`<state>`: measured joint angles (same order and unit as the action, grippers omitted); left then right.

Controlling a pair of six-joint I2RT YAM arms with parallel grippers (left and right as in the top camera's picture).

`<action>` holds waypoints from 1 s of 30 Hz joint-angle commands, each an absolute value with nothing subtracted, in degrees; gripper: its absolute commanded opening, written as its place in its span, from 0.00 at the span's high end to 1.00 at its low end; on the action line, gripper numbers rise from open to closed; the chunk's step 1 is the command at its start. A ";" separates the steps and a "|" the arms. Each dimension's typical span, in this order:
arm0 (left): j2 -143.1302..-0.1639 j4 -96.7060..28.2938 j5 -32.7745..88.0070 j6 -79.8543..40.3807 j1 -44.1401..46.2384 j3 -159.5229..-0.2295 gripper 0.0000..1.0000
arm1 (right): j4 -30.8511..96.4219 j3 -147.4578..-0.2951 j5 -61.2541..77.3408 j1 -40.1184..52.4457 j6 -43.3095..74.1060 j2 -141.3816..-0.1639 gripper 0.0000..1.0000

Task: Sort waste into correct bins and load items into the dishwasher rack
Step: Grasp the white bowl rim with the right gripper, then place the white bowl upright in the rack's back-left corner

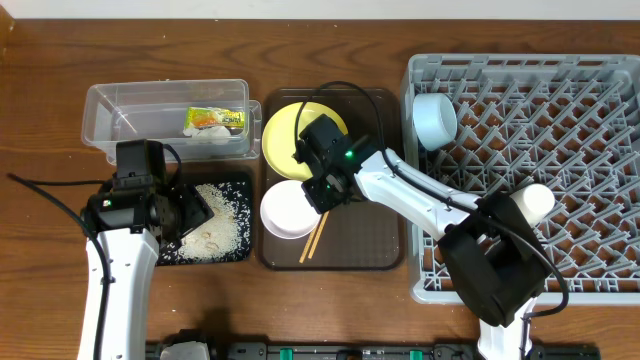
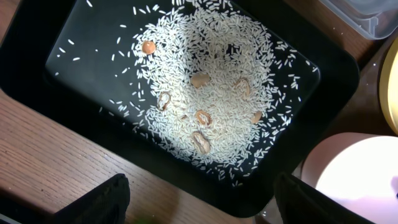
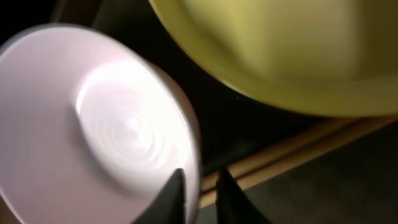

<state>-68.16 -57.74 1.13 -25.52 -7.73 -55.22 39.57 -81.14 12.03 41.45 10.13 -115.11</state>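
My right gripper [image 1: 322, 190] [image 3: 200, 186] is closing on the rim of the white bowl [image 1: 285, 212] [image 3: 93, 124], with one finger inside and one outside. The bowl sits on the brown serving tray [image 1: 370, 250], next to the yellow plate [image 1: 290, 130] [image 3: 280, 50] and the chopsticks [image 1: 313, 240] [image 3: 298, 152]. My left gripper [image 1: 185, 212] [image 2: 199, 199] is open and empty over the near edge of the black tray [image 1: 235, 250] [image 2: 81, 56], which holds rice [image 1: 215, 215] [image 2: 205, 81]. The clear tub [image 1: 130, 100] holds the snack wrapper [image 1: 213, 120] and tissue [image 1: 205, 140].
The grey dishwasher rack [image 1: 600, 150] fills the right side. It holds the light blue bowl [image 1: 435, 118] at its far left corner and a pale cup [image 1: 535, 200] beside my right arm. Several small tan bits lie in the rice.
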 commanded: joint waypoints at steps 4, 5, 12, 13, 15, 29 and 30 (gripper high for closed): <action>-68.05 -58.06 1.02 -25.82 -8.01 -55.64 0.23 | 39.51 -81.91 12.21 39.27 10.68 -113.08 0.99; -68.05 -58.06 1.04 -25.82 -8.01 -55.64 0.23 | 39.51 -81.93 12.03 38.65 10.68 -112.42 0.99; -68.05 -58.04 1.02 -25.82 -8.01 -55.64 0.23 | 40.71 -82.08 11.77 33.91 8.21 -104.25 0.99; -68.05 -58.04 1.04 -25.82 -8.01 -55.61 0.23 | 41.17 -82.08 11.60 32.86 7.29 -102.48 0.99; -68.05 -58.04 1.02 -25.82 -8.01 -55.64 0.23 | 42.09 -82.08 9.28 31.05 6.50 -99.57 0.99; -68.05 -57.76 1.04 -25.82 -8.01 -55.64 0.23 | 30.35 -82.02 -43.90 19.90 -12.80 -88.27 0.99; -68.05 -57.76 1.02 -25.85 -8.01 -55.61 0.23 | 27.94 -82.02 -47.33 19.11 -15.35 -88.60 0.99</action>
<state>-68.16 -57.71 1.15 -25.52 -7.73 -55.22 30.63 -81.36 -29.63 20.93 -5.65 -88.97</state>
